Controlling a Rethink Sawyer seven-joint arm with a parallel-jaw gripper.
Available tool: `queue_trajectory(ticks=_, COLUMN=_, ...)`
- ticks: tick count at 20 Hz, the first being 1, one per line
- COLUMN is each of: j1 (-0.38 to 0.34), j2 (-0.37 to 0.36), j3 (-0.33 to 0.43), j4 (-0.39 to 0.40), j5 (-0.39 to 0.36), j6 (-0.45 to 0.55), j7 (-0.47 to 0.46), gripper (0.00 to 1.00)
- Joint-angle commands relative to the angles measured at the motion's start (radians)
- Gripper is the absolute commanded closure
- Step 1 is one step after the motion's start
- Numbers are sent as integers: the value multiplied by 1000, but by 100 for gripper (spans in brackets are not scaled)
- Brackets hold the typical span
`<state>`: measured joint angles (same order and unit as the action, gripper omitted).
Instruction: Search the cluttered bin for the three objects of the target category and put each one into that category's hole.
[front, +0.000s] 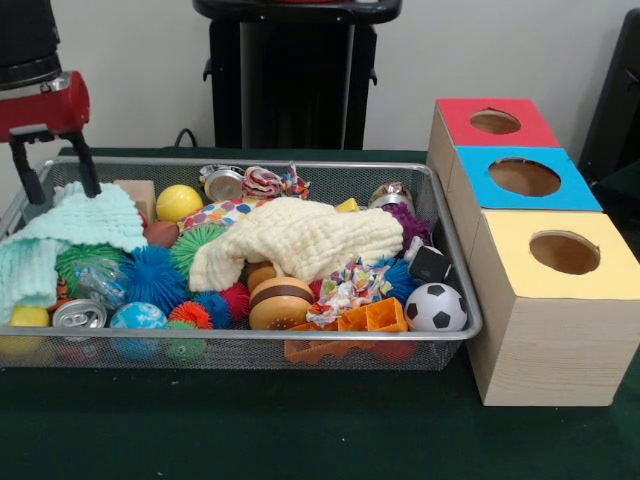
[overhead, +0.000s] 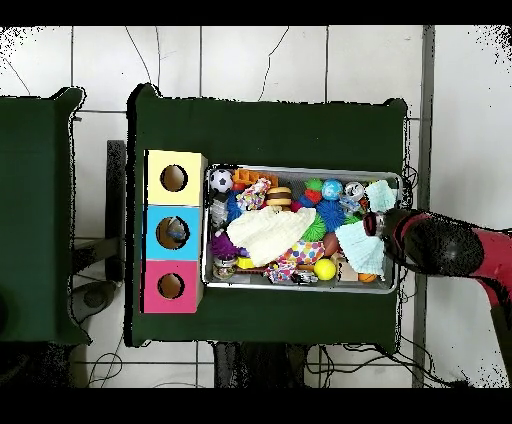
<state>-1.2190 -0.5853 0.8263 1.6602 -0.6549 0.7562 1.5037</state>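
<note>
The bin (front: 455, 262) is a wide, shallow basket of silver wire mesh with a rounded metal rim, and it stands on the dark green table (front: 300, 430) just beside three wooden boxes. The boxes have a red top (front: 497, 122), a blue top (front: 524, 178) and a yellow top (front: 563, 253), each with a round hole. The bin is full of small things: a cream cloth (front: 300, 240) lies across the middle, a mint cloth (front: 70, 235) hangs over the end under the arm, and near the front rim there are a soccer ball (front: 435, 308), a toy burger (front: 281, 303), a can (front: 79, 315) and blue spiky balls (front: 153, 278). The gripper (front: 58, 172) is above the mint cloth, with its two black fingers (front: 28, 170) apart and holding nothing.
</note>
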Motion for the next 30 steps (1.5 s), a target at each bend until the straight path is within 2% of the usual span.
queue_trajectory(ticks=1, j1=35, j2=-2, j3=-67, j4=74, j5=-28, j6=-73, j7=24, gripper=0)
queue_trajectory(ticks=13, j1=75, j2=70, j3=-125, j4=34, j5=-60, j6=-159, j7=36, gripper=0)
queue_trajectory(ticks=23, j1=79, j2=157, j3=-155, j4=-27, j5=-65, j6=-213, j7=-16, gripper=0)
queue_trajectory(ticks=30, j1=97, j2=198, j3=-181, j4=-48, j5=-78, j6=-267, j7=2, gripper=0)
